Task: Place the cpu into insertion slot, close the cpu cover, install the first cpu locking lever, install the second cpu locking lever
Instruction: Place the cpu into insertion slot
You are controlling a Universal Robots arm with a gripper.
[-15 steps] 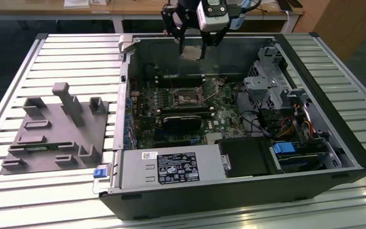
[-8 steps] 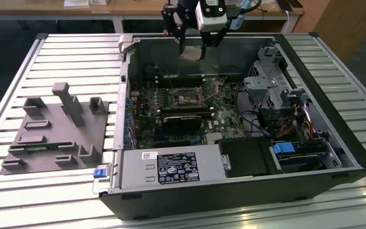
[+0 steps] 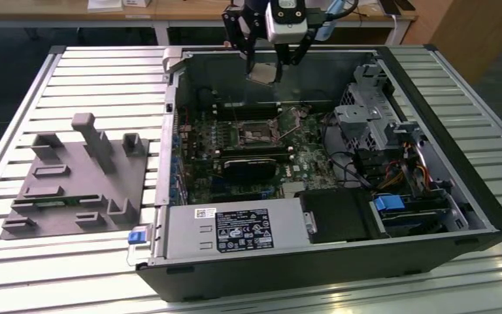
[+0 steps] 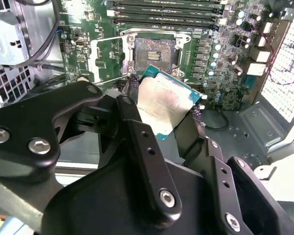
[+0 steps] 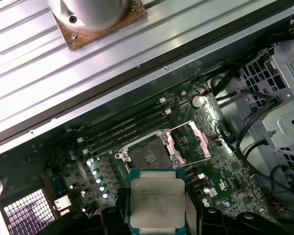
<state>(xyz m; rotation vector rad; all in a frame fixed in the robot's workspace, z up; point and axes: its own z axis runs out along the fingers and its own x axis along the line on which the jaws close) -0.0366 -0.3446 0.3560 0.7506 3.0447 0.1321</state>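
Right now your tool (image 4: 162, 100) grips the cpu (image 5: 158, 203) by its edges above the insertion slot (image 5: 148, 156), with the cpu cover (image 5: 170, 146) standing open to receive it.

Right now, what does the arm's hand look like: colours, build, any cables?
The hand is a two-finger linkage type: matte black flat bars joined at pivots, with silver screw heads in the second wrist view. Its fingers are black too. In the exterior view a pale silver-grey body sits between the black links, with a black cable beside it.
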